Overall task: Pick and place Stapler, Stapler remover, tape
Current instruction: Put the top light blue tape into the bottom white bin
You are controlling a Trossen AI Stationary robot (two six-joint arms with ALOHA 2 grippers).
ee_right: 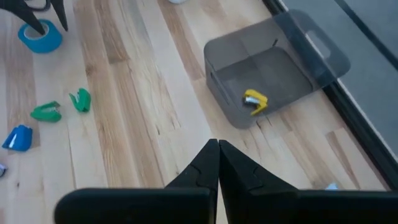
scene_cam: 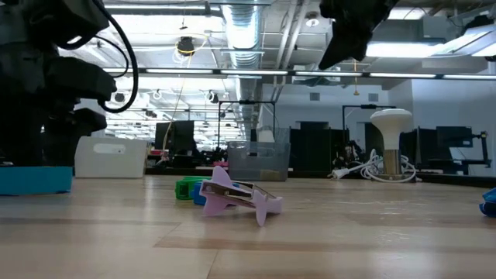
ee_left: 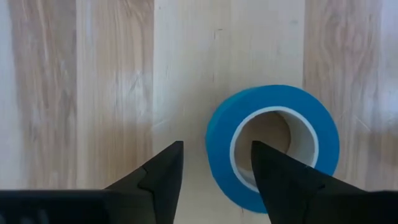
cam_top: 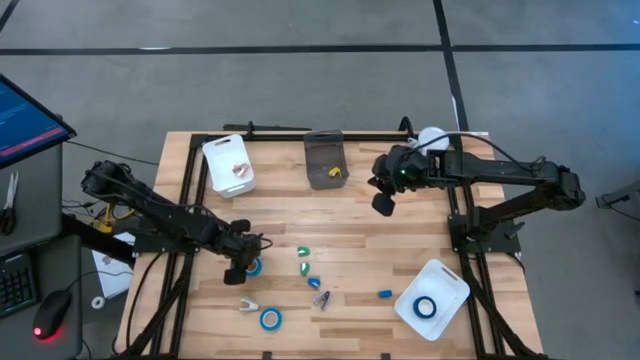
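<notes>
A blue tape roll point(ee_left: 273, 146) with a white core lies flat on the wooden table point(cam_top: 400, 250), left of centre. My left gripper point(ee_left: 216, 146) is open right above it, one finger over the roll's hole, the other outside its wall; the high view shows this gripper point(cam_top: 238, 268) beside the roll point(cam_top: 255, 266). A second roll point(cam_top: 270, 319) lies near the front edge, and a third point(cam_top: 426, 308) lies in a white tray point(cam_top: 448, 285). Two green staple removers point(cam_top: 305, 259) and a pink one point(scene_cam: 236, 200) lie mid-table. My right gripper point(ee_right: 218, 152) hangs shut, high over the far side. My left gripper comes at the tape roll from above, pointing down, with one finger point(ee_left: 280, 180) over the roll's core and one finger point(ee_left: 163, 177) outside the blue wall point(ee_left: 217, 140). Whether either finger touches the roll I cannot tell. The roll lies flat on the table.
A grey bin point(cam_top: 325, 160) with a yellow piece point(ee_right: 254, 101) inside stands at the far edge, a white tray point(cam_top: 229, 165) to its left. Two small blue pieces point(cam_top: 384, 294) point(cam_top: 315, 283) and a white piece point(cam_top: 247, 305) lie toward the near side.
</notes>
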